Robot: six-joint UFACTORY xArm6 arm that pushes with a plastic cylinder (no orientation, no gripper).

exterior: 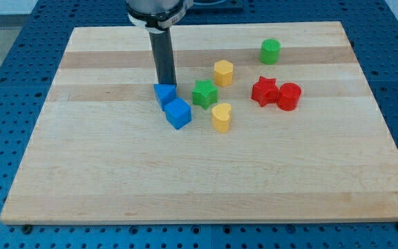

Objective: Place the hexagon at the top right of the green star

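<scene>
The yellow hexagon (223, 72) sits on the wooden board, just up and to the right of the green star (204, 94), almost touching it. My tip (166, 84) is down at the top edge of a blue triangular block (164, 93), left of the green star. The rod rises from there to the view's top.
A blue cube (178, 113) lies against the blue triangular block, below it. A yellow heart (221, 117) lies below the green star. A red star (264, 90) and a red cylinder (289, 96) sit at the right. A green cylinder (270, 51) stands near the top right.
</scene>
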